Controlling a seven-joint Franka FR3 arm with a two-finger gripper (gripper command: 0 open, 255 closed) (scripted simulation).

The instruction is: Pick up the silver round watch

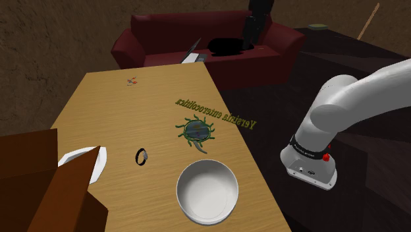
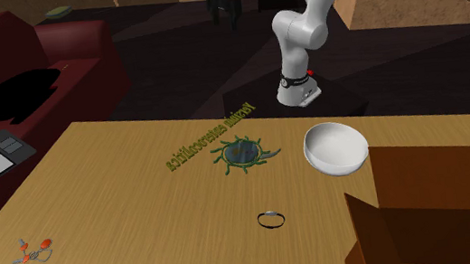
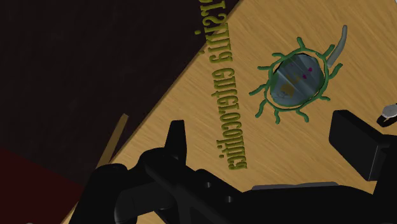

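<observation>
The watch (image 1: 141, 157) is a small dark ring with a silvery band, lying on the wooden table (image 1: 99, 118) between a white bowl and a brown box. In the second exterior view the watch (image 2: 272, 219) lies near the table's front. My gripper (image 1: 250, 36) hangs high above the table's far side, well away from the watch. The gripper (image 2: 224, 11) is open and holds nothing. In the wrist view the gripper (image 3: 267, 143) has its fingers (image 3: 176, 137) wide apart, and the watch (image 3: 388, 114) peeks in beyond the other finger.
A white bowl (image 1: 207, 191) sits near the stand. A green bacterium toy (image 1: 196, 130) and green lettering (image 1: 215, 112) lie mid-table. A brown box (image 1: 53, 188) with a white dish (image 1: 82, 161) stands beside the watch. A red sofa (image 1: 204, 46) is behind the table.
</observation>
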